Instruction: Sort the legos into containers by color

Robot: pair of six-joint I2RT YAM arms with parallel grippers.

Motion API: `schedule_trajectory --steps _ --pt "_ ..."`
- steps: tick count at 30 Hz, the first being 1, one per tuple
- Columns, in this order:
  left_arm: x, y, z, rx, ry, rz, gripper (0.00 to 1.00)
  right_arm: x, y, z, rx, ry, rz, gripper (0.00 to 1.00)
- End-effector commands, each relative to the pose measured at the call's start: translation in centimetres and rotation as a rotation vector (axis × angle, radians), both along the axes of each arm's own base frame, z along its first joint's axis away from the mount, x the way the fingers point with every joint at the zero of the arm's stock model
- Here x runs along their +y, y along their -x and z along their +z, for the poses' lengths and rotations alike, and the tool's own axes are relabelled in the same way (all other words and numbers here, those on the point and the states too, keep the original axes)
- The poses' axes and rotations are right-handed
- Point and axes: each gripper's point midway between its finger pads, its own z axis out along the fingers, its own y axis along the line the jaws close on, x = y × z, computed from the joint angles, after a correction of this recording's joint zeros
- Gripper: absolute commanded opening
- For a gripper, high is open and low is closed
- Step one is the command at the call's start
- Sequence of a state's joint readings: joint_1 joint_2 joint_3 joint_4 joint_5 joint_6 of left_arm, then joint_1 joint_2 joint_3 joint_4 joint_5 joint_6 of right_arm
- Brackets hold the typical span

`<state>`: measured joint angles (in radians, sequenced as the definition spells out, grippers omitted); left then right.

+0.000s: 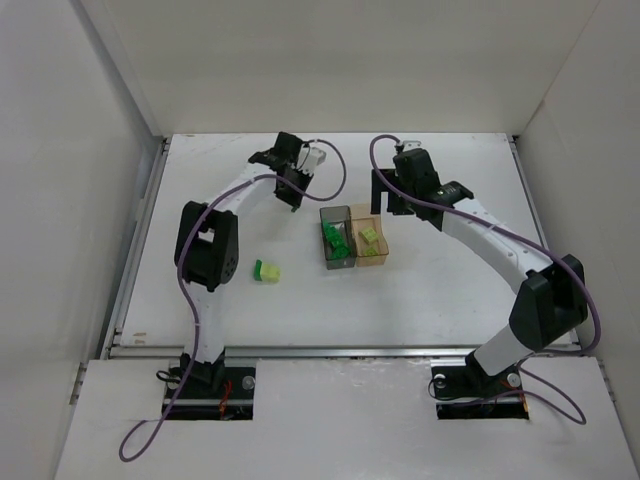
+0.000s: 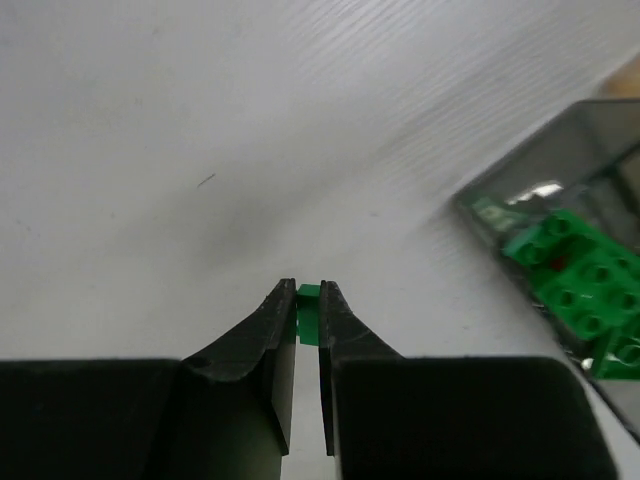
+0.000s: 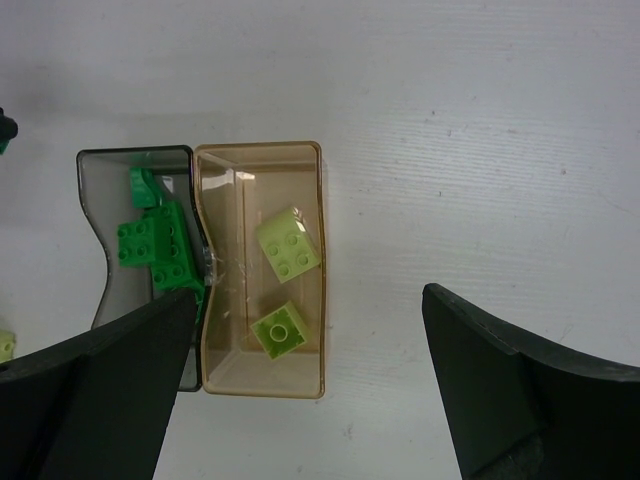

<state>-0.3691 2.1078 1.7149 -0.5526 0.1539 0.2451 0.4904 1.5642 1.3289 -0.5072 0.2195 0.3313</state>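
My left gripper (image 2: pixel 309 297) is shut on a tiny dark green lego (image 2: pixel 309 312), low over the white table just left of the smoky grey container (image 2: pixel 560 165). That container (image 1: pixel 336 238) holds several dark green legos (image 3: pixel 152 245). Touching its right side, the amber container (image 3: pixel 262 160) holds two pale yellow-green legos (image 3: pixel 290 243) (image 3: pixel 279 328). My right gripper (image 3: pixel 308 300) hangs open just behind the amber container, holding nothing. Left of the containers, a dark green and a pale yellow-green lego (image 1: pixel 266 271) lie together on the table.
White walls close in the table (image 1: pixel 450 290) at the back and on both sides. In the top view the left gripper (image 1: pixel 293 200) sits just behind the grey container's far left corner, and the right gripper (image 1: pixel 392 198) just behind the amber one.
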Motion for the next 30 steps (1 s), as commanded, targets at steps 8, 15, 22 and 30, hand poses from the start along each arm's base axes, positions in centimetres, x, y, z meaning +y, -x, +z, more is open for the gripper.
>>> schedule_trajectory --steps 8,15,22,30 --pt "-11.6 8.2 5.8 -0.038 0.152 -0.396 0.00 0.4 -1.7 2.7 -0.086 -0.020 -0.014 0.99" --pt "-12.3 9.1 4.5 -0.011 0.154 -0.410 0.40 0.2 -1.6 2.5 -0.080 -0.009 -0.020 0.99" --pt "-14.3 9.0 8.1 -0.052 0.211 -0.463 0.67 0.0 -1.4 2.5 -0.080 -0.009 -0.020 0.99" --pt "-10.3 8.8 13.9 -0.205 0.090 -0.569 0.67 1.1 -0.6 5.0 -0.176 -0.006 0.127 0.99"
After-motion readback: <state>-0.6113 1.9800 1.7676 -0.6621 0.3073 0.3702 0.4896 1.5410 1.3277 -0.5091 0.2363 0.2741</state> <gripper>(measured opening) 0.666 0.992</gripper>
